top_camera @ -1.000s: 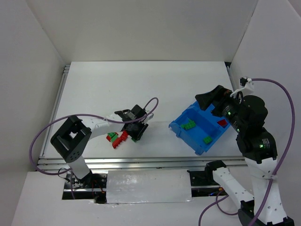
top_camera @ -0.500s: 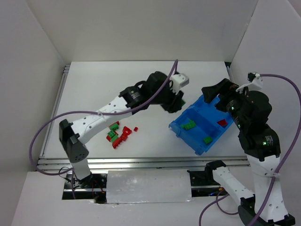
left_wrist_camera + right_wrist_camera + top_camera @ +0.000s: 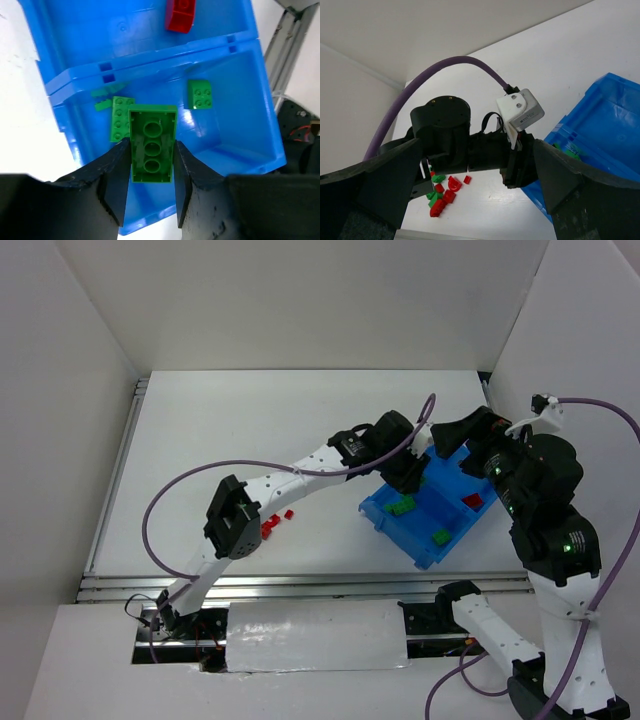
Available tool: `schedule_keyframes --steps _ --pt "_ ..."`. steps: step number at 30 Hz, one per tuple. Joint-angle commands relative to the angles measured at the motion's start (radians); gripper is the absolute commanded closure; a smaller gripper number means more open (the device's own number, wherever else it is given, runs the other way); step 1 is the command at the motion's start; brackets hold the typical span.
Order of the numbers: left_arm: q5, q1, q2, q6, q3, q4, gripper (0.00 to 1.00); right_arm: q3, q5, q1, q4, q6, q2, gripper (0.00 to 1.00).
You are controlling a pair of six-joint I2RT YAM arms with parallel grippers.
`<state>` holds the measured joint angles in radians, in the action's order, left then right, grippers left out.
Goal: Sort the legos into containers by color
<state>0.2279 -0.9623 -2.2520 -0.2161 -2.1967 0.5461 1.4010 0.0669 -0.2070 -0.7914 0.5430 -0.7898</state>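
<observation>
My left gripper (image 3: 150, 165) is shut on a green lego (image 3: 152, 145) and holds it above the blue bin's (image 3: 150, 55) near compartment. That compartment holds three green legos (image 3: 121, 120) (image 3: 200, 93). A red lego (image 3: 180, 14) lies in the other compartment. In the top view the left gripper (image 3: 410, 478) hangs over the bin's (image 3: 385, 523) left part. My right gripper (image 3: 455, 435) is open and empty above the bin's far corner. Loose red and green legos (image 3: 442, 190) lie on the table to the left, partly hidden by the left arm.
The left arm (image 3: 300, 472) stretches across the table from its base to the bin. White walls enclose the table on three sides. A metal rail (image 3: 300, 585) runs along the near edge. A purple cable loops over the left arm.
My left arm has swung from the loose pile rightward to the bin, carrying the green lego. The right gripper has shifted slightly up and stays open.
</observation>
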Motion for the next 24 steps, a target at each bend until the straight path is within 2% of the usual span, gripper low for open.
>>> schedule_keyframes --steps 1,3,4,5,7,9,11,12,14,15,18,20,23,24 --pt "0.054 -0.013 0.013 -0.052 -0.02 -0.095 0.53 0.032 -0.01 -0.011 0.011 0.003 -0.006 0.01" --pt "0.05 -0.013 0.002 -0.065 -0.029 -0.109 0.28 0.027 -0.013 -0.012 0.012 0.002 -0.008 0.0" --pt "0.045 -0.013 -0.006 -0.075 -0.035 -0.115 0.2 0.021 -0.013 -0.017 0.014 0.0 -0.008 0.0" --pt "0.041 -0.013 -0.009 -0.077 -0.049 -0.117 0.01 0.016 -0.018 -0.02 0.018 0.0 -0.011 0.0" --pt "0.018 -0.013 -0.006 -0.075 -0.058 -0.109 0.01 0.009 -0.021 -0.023 0.02 0.0 -0.012 0.01" --pt "-0.063 -0.009 0.025 -0.075 -0.04 -0.091 0.01 0.006 -0.027 -0.025 0.023 0.0 -0.014 0.0" --pt "-0.151 0.006 0.09 -0.098 0.035 -0.064 0.0 0.004 -0.03 -0.028 0.027 -0.003 -0.012 0.01" --pt "-0.277 0.014 0.15 -0.12 0.069 -0.049 0.01 0.0 -0.038 -0.026 0.03 -0.008 -0.011 0.01" --pt "-0.405 0.039 0.209 -0.196 0.175 0.027 0.0 -0.01 -0.048 -0.028 0.04 -0.012 -0.008 0.0" --pt "-0.524 0.046 0.259 -0.23 0.204 0.064 0.0 -0.025 -0.062 -0.028 0.044 -0.012 -0.005 0.0" --pt "-0.655 0.063 0.353 -0.272 0.351 0.155 0.01 -0.056 -0.126 -0.031 0.067 -0.011 -0.002 0.0" --pt "-0.67 0.091 0.4 -0.282 0.495 0.152 0.01 -0.071 -0.148 -0.032 0.084 -0.009 -0.005 0.0" --pt "-0.572 0.155 0.486 -0.249 0.688 0.095 0.03 -0.074 -0.168 -0.034 0.096 -0.011 -0.015 0.01" --pt "-0.54 0.171 0.52 -0.194 0.734 0.034 0.03 -0.074 -0.17 -0.038 0.098 -0.014 -0.022 0.0"
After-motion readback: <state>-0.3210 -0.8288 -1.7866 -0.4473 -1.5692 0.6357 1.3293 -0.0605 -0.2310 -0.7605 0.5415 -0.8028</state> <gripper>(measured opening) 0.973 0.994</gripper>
